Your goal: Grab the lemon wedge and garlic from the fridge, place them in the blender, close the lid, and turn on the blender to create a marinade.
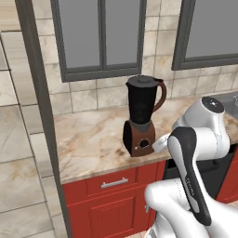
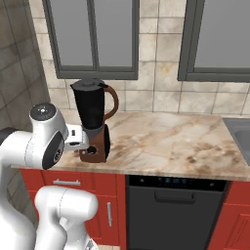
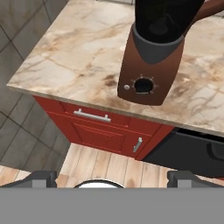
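The tall black blender with its brown base stands on the marble worktop at twelve o'clock from the gripper, whose fingers are wide apart.

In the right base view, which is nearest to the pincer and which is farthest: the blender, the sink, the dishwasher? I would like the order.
1. The blender, directly beside the pincer, at the counter's left.
2. The dishwasher, lower, under the counter's middle.
3. The sink, at the far right edge.
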